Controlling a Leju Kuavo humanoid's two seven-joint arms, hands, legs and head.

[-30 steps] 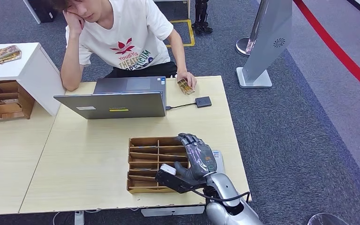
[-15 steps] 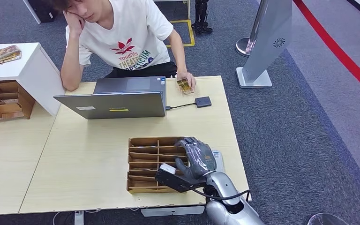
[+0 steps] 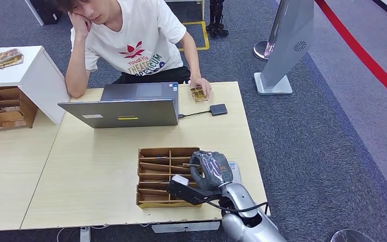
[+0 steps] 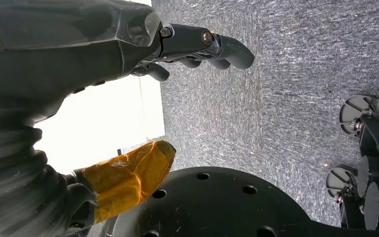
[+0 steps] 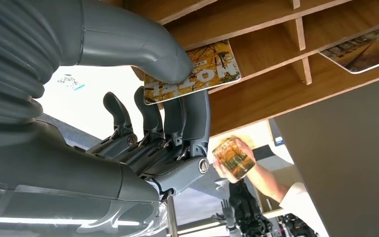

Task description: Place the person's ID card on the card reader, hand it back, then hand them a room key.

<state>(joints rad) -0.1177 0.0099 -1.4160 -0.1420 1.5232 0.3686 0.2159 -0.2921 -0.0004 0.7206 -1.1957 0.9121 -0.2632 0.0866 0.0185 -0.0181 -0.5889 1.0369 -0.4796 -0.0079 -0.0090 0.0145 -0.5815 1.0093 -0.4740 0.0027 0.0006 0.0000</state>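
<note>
One room key card (image 5: 197, 69) sits pinched between the thumb and fingers of the right hand (image 3: 210, 170), over the right edge of the one wooden organizer (image 3: 156, 176) on the bench (image 3: 90, 171); a second card (image 5: 362, 49) lies in a compartment further along. Beyond the right hand, across the bench, one person's hand (image 3: 201, 86) holds a card (image 3: 198, 93) beside the one laptop (image 3: 126, 106) and the one small dark card reader (image 3: 218, 109). The left hand (image 4: 103, 44) hangs over the carpet, fingers open and extended and holding nothing.
</note>
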